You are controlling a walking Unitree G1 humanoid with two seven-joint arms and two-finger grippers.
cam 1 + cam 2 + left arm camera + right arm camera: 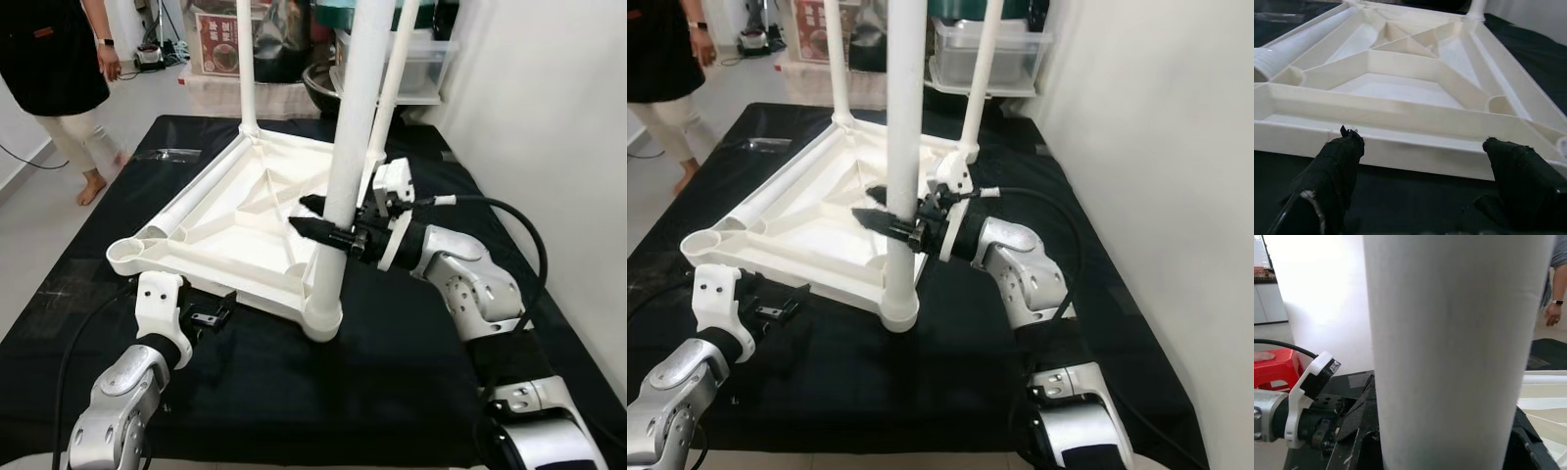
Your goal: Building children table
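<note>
Upturned white plastic tabletop lay on the black mat.
Head views: right gripper clasped the nearest white tube leg. Left wrist view: left gripper gaped, fingers just short of the tabletop's edge.

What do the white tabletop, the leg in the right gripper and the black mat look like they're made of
Tabletop: likely moulded plastic, matt off-white, with cast ribs on its upturned underside. Leg, with the right gripper shut on it: seemingly the same smooth plastic, a hollow-looking tube. Mat: probably fabric or soft sheet, dull black, faintly creased.
</note>
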